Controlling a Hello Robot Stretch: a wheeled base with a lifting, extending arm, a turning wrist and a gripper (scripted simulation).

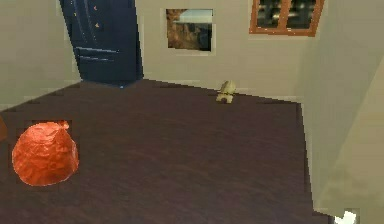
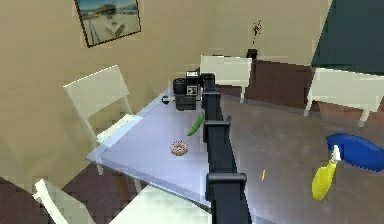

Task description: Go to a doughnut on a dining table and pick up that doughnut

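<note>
Grey-blue dining table [image 2: 275, 140] spreads across the arm side view, with white chairs [image 2: 100, 95] set along its edges. The doughnut [image 2: 180, 149], a small brown ring, lies flat on the tabletop toward the edge that faces the wall with the framed picture [image 2: 108, 18]. It sits nearer that edge's near corner than its far one, just to the left of the arm [image 2: 222, 160].

The arm is a dark bar reaching out over the table toward the far corner. At its far end sits the gripper [image 2: 183, 96], above the tabletop close to that corner and well apart from the doughnut. I cannot tell whether it holds anything.

A long green vegetable [image 2: 197, 124] lies between the doughnut and the gripper, just beside the arm. Near the table's opposite edge, at the view's right, stands a blue dish [image 2: 358, 150], with a yellow thing [image 2: 323, 181] just in front of it.

Ahead in the forward view is a dark wooden floor [image 1: 180, 150] with an orange-red sack [image 1: 44, 154] resting on it at the left. A blue door [image 1: 102, 40] stands in the far wall, and a small tan object [image 1: 226, 94] lies at the foot of that wall.
</note>
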